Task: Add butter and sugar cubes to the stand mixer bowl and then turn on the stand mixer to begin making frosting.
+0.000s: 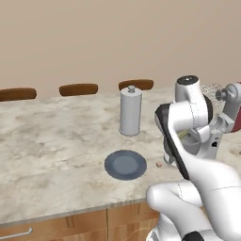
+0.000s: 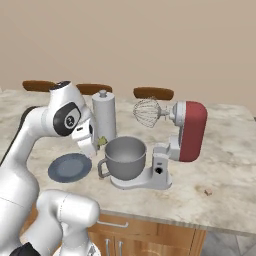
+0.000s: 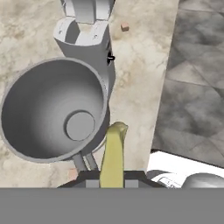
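Butter, one thin yellowish-olive stick (image 3: 113, 157): clamped in the closed end effector (image 3: 111, 177), its free end standing beside the bowl's rim on the handle side, outside the bowl. In the right base view a greenish bit of it (image 2: 102, 141) shows by the hand, just left of the bowl.

Stand mixer bowl, deep grey metal with side handle (image 2: 125, 157): seated on the mixer's flat base near the desk's front edge, toward its right end; handle points left in the right base view. In the hand view its interior (image 3: 52, 109) holds nothing; flat round bottom visible.

Stand mixer, silver-grey with dark red tilting head (image 2: 190, 131): head tilted back, wire whisk (image 2: 146, 112) raised above and behind the bowl, apart from it. A dark knob sits on the column front.

Sugar cubes, tiny pale tan-pink: one (image 2: 208, 191) on the desk near the front edge, right of the mixer base; another (image 1: 159, 164) near the front edge, just right of the plate.

Flat blue-grey round plate (image 2: 70, 167): bare, near the front edge, left of the bowl.

Tall grey cylinder canister with knobbed lid (image 2: 103, 122): upright, behind plate and bowl.

Desk, beige marbled stone top (image 1: 52, 141), over wooden cabinet fronts.

Three brown chair backs (image 1: 78, 89): along the desk's far edge.
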Robot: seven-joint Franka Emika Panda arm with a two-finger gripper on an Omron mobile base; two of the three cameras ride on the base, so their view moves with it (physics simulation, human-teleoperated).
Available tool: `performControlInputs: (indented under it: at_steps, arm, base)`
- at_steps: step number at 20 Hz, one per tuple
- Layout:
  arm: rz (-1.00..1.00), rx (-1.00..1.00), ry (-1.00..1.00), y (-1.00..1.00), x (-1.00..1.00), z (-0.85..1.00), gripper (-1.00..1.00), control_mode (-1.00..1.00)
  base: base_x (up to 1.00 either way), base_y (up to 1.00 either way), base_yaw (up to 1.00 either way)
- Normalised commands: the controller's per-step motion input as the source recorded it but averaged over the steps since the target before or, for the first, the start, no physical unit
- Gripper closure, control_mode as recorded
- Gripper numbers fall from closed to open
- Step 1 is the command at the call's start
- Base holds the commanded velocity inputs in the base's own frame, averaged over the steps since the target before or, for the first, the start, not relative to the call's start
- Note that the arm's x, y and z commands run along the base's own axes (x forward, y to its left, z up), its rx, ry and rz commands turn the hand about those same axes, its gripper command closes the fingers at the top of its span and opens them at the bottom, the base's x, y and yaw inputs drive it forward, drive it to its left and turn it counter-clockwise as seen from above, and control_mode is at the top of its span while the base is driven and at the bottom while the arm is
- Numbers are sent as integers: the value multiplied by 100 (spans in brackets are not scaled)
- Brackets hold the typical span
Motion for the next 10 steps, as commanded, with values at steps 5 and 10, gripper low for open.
performControlInputs:
  at_steps: [5, 10]
  arm:
    - [-4, 0, 2, -40, 4, 16, 100, -100]
    - [0, -2, 3, -11, 15, -7, 100, -100]
  base:
    - [0, 0, 0]
    - [0, 0, 0]
